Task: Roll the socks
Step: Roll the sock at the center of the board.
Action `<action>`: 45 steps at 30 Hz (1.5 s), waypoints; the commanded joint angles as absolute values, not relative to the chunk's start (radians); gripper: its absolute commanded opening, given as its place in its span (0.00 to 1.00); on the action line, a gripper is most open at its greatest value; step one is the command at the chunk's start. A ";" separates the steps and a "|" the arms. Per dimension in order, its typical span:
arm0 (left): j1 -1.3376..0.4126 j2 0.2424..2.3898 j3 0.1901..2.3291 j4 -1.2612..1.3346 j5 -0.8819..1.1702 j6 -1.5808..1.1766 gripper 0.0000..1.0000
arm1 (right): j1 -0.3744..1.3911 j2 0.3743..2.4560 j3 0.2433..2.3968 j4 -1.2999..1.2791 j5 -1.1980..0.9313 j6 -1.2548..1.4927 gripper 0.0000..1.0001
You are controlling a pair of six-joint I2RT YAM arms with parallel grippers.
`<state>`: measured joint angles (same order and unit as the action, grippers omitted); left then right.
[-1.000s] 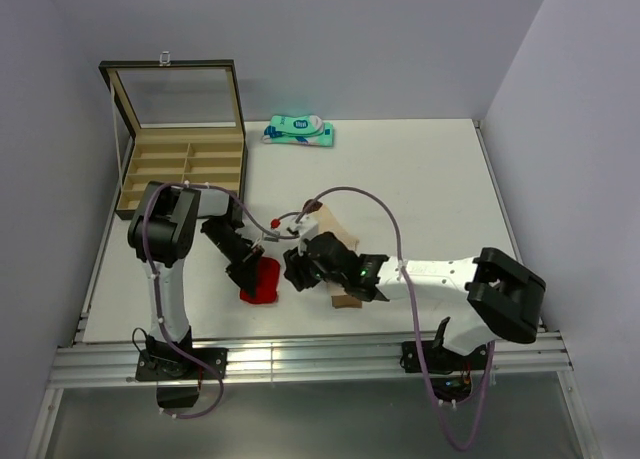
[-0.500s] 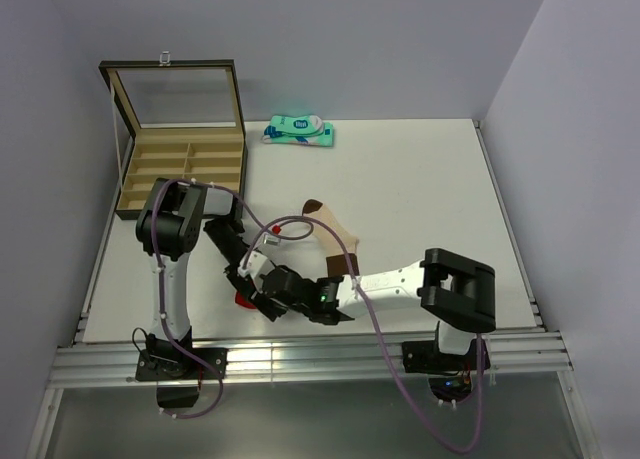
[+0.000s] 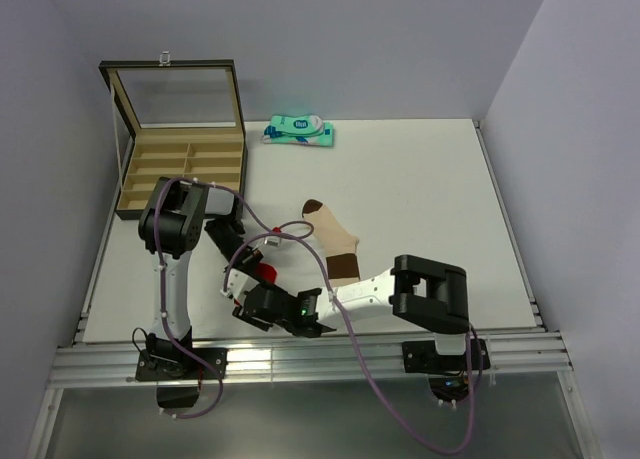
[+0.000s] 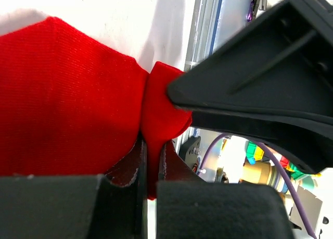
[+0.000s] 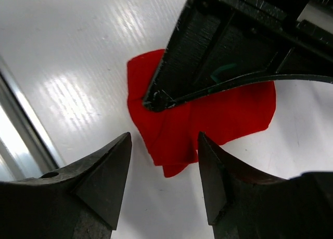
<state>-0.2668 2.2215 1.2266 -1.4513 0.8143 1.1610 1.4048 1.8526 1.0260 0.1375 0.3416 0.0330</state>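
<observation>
Your left gripper is clamped on the small red fabric sock near the table's front edge in the top view; the cream sock with brown toe and bands lies flat nearby — untouched. Left wrist: jaws pinch a red fold. Right wrist: your right gripper gapes empty over it — rolling looks barely begun.

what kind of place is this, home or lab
Most likely a robot test bench in a lab: two arms bolted to a metal rail, a white table walled in by plain panels, and staged props like a red sock and a wooden box.
</observation>
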 commanded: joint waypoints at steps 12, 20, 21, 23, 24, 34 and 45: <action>-0.267 2.227 1.239 -1.329 0.724 1.155 0.04 | 1.417 1.954 1.083 0.153 0.434 0.044 0.10; -0.236 2.128 1.259 -1.249 0.810 1.068 0.25 | 1.381 1.914 1.023 0.149 0.313 0.124 0.01; -0.232 2.106 1.259 -1.243 0.828 1.062 0.28 | 1.368 1.911 1.020 0.140 0.299 0.129 0.01; -0.218 2.079 1.264 -1.224 0.845 1.040 0.30 | 1.356 1.908 1.012 0.138 0.264 0.141 0.00; -0.212 2.068 1.266 -1.213 0.853 1.029 0.31 | 1.347 1.908 1.008 0.138 0.252 0.144 0.00; -0.104 1.947 1.241 -1.105 0.937 0.908 0.33 | 1.229 1.905 0.971 0.176 -0.029 0.198 0.00; 0.060 1.685 1.095 -0.838 0.882 0.766 0.31 | 0.982 2.044 1.054 0.068 -0.478 0.313 0.00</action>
<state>0.0383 1.7821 1.1290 -0.9546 0.8913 0.8158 1.0431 1.9442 1.0313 0.2432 -0.3267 0.2737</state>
